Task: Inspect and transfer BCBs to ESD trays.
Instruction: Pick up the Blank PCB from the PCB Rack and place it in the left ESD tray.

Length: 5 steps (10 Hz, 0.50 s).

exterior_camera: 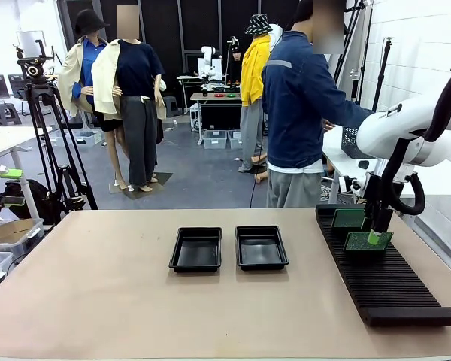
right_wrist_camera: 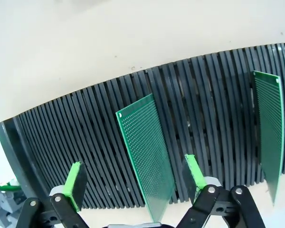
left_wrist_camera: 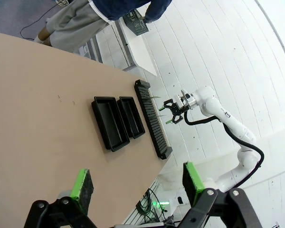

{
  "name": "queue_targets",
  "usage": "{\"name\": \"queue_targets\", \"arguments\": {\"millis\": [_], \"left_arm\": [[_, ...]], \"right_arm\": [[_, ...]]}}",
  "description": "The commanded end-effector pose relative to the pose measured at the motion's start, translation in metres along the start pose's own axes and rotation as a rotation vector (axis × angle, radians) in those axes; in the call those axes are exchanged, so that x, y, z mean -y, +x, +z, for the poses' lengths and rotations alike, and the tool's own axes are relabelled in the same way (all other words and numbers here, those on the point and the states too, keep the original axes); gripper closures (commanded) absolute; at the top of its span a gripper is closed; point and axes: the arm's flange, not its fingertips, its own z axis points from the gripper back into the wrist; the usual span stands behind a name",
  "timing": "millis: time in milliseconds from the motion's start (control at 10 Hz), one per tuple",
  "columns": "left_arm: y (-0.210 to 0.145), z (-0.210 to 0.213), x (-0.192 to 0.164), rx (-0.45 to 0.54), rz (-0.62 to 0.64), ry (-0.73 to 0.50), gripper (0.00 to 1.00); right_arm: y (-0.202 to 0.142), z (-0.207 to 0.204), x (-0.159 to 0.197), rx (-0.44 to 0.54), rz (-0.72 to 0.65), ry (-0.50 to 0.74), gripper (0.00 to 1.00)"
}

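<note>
Right gripper (right_wrist_camera: 135, 176): we see jaws spread wide, one on each side of the nearer BCB (right_wrist_camera: 146, 152), not pinching it.
Left gripper (left_wrist_camera: 137, 179): jaws spread, holding nothing, high above the worktop (left_wrist_camera: 33, 118).
BCBs: two, both standing on edge in the slotted rack (exterior_camera: 387, 282); the second BCB (right_wrist_camera: 269, 128) sits farther along the rack.
ESD trays: left tray (exterior_camera: 196, 250) and right tray (exterior_camera: 261, 247) lie side by side mid-worktop, nothing in either.
Progress: we judge nothing is transferred yet; the grasp, the inspection and both placements are left.
</note>
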Motion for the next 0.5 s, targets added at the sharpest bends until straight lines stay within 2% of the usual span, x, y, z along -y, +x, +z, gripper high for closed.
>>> {"name": "queue_targets", "arguments": {"millis": [0, 400], "left_arm": [[0.0004, 0.0014, 0.0020, 0.004, -0.003, -0.001, 0.00], [0.0004, 0.0014, 0.0020, 0.004, -0.003, -0.001, 0.00]], "right_arm": [[0.0032, -0.0018, 0.0083, -0.012, -0.008, 0.032, 0.00], [0.0053, -0.0056, 0.0113, -0.007, -0.018, 0.048, 0.00]]}}
